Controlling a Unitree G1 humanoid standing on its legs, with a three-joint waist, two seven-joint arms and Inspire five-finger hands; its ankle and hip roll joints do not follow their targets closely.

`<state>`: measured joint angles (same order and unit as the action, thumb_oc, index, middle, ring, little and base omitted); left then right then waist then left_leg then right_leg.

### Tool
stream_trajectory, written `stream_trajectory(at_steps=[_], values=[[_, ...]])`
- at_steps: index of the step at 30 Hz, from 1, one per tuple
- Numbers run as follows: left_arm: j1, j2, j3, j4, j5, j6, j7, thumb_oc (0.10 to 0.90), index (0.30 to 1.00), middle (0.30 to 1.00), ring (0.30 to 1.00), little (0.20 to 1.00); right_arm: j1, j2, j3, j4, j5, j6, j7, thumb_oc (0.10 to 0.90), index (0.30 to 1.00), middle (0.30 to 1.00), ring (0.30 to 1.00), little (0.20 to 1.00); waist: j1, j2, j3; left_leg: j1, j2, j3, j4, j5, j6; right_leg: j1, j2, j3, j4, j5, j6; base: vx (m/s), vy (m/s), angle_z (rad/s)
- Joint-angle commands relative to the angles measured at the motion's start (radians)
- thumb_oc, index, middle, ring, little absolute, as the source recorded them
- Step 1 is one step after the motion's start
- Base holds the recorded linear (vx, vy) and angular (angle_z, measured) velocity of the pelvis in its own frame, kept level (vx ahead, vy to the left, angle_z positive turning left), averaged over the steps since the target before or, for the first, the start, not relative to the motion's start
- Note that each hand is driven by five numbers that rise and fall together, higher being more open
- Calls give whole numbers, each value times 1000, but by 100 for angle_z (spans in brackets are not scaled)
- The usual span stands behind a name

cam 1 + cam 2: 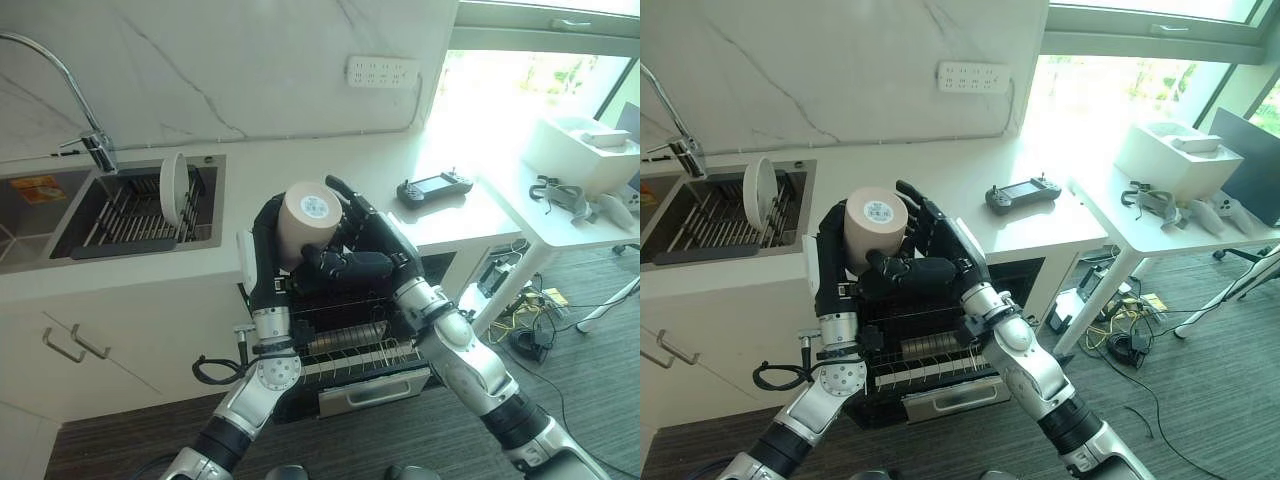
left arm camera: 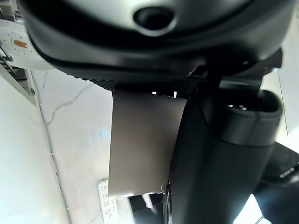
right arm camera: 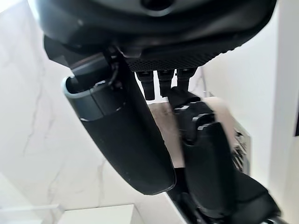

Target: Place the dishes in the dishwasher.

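A beige cup (image 1: 308, 222) is held in the air over the open dishwasher, its base with a round sticker turned up toward the head camera. My left hand (image 1: 264, 238) grips it from the left, fingers curled behind its wall; the left wrist view has the cup (image 2: 145, 144) beside the thumb. From the right, my right hand (image 1: 372, 245) is open beside it, thumb crossing under its front and fingers spread. Below both hands lies the pulled-out dishwasher rack (image 1: 352, 348). A white plate (image 1: 173, 188) stands on edge in the sink rack.
The steel sink (image 1: 45, 215) with its tap (image 1: 92, 145) lies at the left of the white counter (image 1: 330, 165). A black handheld controller (image 1: 435, 186) rests on the counter's right end. A white table (image 1: 570, 215) with a box and headset stands at the right.
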<state>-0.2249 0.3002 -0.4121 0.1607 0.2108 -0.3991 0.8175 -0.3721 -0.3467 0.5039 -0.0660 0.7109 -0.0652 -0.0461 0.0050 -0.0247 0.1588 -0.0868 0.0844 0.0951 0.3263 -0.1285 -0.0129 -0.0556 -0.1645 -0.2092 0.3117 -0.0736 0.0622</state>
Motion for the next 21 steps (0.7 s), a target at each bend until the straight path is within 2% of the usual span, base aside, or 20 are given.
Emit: stream_trajectory(at_steps=[1,13,21], values=[[-171,18,-52,-3,54,-110,16,400,300,300,300,300,-171,68,-28,3,6,-71,-1,800,900,900,900,900,9,-2,-29,77,23,11,-26,-132,-4,56,5,54,-12,-155,32,0,0,0],[-203,6,-89,48,56,-118,4,400,300,300,300,300,-215,81,8,63,-5,-36,34,800,900,900,900,900,16,-6,-20,76,21,3,-26,-132,-1,54,2,61,-12,-149,35,0,0,0],[-196,-16,-120,74,14,-143,-34,400,300,300,300,300,-258,108,27,79,57,-27,31,800,900,900,900,900,27,-10,-14,77,15,-7,-26,-133,3,55,2,67,-12,-147,34,30,-13,4]])
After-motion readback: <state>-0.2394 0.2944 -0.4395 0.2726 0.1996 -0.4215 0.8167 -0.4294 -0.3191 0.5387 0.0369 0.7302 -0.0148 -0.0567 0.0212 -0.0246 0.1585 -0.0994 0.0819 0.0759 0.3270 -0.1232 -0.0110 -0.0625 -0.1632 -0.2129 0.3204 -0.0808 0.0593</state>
